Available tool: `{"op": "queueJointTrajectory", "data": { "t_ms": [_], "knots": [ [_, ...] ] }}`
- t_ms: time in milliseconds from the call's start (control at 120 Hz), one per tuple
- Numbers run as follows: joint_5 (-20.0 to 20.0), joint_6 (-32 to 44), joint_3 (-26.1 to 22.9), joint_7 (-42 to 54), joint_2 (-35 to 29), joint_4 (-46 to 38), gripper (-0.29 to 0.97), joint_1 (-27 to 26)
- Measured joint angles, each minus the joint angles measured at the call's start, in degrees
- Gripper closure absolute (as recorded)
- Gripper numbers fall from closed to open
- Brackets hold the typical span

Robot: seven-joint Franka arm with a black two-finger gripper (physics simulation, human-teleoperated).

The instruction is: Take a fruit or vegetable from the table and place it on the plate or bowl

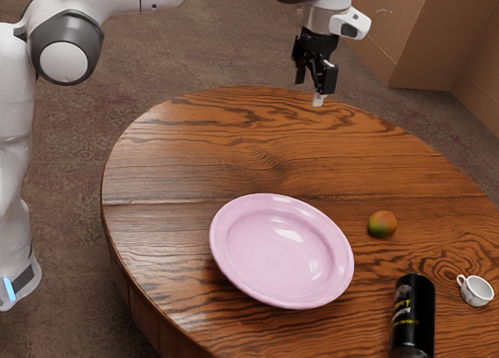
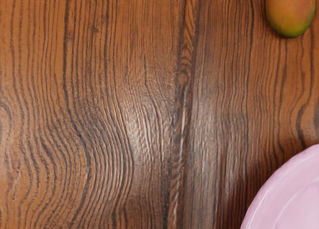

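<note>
Plainly small and oval, the mango point(image 1: 382, 224) point(image 2: 290, 12) is green flushed orange-red. It lies on the table point(image 1: 234, 155) near the pink plate point(image 1: 281, 249) point(image 2: 294, 199), not touching it. A black bottle point(image 1: 412, 315) beside a white cup point(image 1: 474, 289) bears pale lettering too small to read. The gripper point(image 1: 318, 81) hangs over the far edge, jaws parted, holding nothing.

A round dark-grained wooden table point(image 1: 195, 163) stands on mottled brown carpet point(image 1: 226, 38), tan boxes point(image 1: 437, 30) behind.
</note>
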Motion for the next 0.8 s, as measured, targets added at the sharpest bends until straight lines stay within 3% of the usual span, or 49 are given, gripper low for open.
{"op": "queueJointTrajectory", "data": {
  "t_ms": [367,733,800],
  "knots": [
    [0.2,0.6,-0.6,-0.5,0.3,0.2,0.00,-0.5],
    [0.1,2.5,-0.7,-0.9,4.8,0.3,0.00,-0.5],
    [0.1,3.4,-1.1,-0.8,8.0,3.6,0.00,-0.7]
  ]
}}
